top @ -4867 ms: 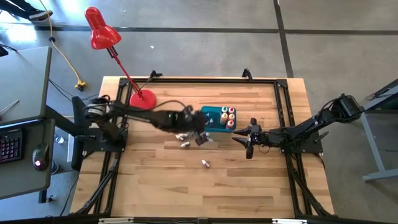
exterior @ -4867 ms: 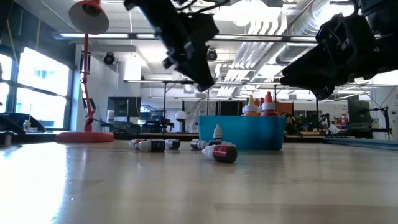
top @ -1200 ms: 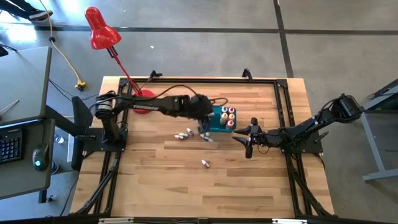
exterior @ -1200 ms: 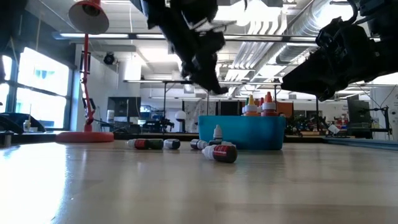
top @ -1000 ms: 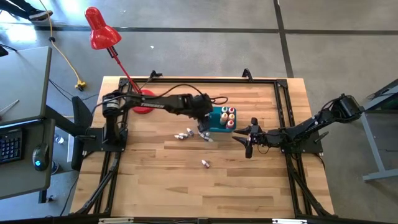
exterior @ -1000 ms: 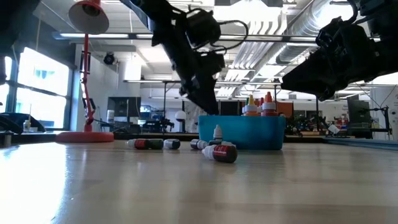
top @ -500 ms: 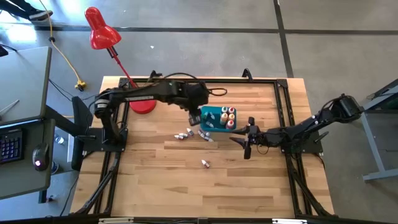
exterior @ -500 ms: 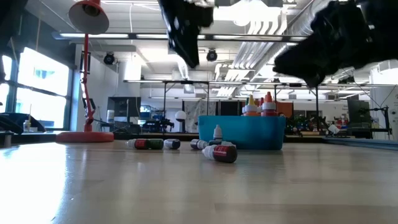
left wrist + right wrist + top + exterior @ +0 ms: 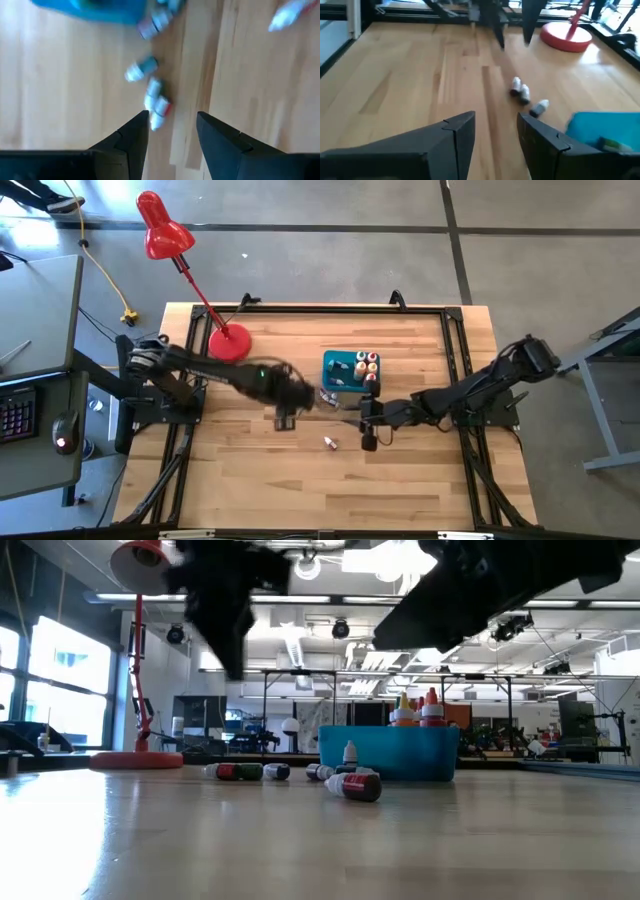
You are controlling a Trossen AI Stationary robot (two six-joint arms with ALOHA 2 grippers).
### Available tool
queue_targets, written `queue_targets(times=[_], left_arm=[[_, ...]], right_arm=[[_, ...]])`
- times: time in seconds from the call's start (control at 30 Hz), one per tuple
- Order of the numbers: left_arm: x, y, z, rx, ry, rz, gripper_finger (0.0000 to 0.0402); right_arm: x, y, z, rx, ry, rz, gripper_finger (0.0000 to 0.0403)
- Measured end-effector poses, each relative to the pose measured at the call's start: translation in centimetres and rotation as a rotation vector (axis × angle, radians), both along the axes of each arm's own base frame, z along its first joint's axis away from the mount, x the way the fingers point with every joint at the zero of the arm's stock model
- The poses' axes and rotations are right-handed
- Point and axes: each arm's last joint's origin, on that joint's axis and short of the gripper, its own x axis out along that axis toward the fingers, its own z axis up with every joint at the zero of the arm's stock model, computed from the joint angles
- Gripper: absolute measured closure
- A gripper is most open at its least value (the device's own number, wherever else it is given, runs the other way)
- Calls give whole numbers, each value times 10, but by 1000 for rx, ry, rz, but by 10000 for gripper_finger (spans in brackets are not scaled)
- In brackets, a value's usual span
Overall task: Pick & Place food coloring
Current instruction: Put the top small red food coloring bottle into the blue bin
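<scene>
Food coloring [image 9: 352, 785] loose on table [image 9: 250, 480], grippers empty

Small food coloring bottles [image 9: 352, 784] on their sides, others upright in bin.

The tabletop [image 9: 260, 470] is pale wood planking, smooth with a slight sheen (grain plainly visible). The blue bin [image 9: 338, 366] at centre looks plastic; the red lamp [image 9: 165, 230], upper left, glossy.

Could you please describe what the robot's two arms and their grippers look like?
Both arms are dark, slender and jointed, mounted at opposite table edges. The left gripper and the right gripper each have two black, wedge-shaped fingers tapering toward the tips. The left arm shows a small green light.
</scene>
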Motion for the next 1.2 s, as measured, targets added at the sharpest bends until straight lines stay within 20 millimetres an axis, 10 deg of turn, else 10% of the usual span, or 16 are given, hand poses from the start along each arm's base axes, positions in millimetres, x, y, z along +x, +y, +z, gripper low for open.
queue_targets(times=[0.23,0.67,1.2], left_arm=[[-16,-4,-66,20,24,40,240],[-10,34,-87,-148,-39,44,241],[-22,37,-118,-174,-81,43,250]], right_arm=[[6,3,0,2,15,13,263],[7,3,1,6,7,13,263],[6,2,1,-2,12,-1,263]])
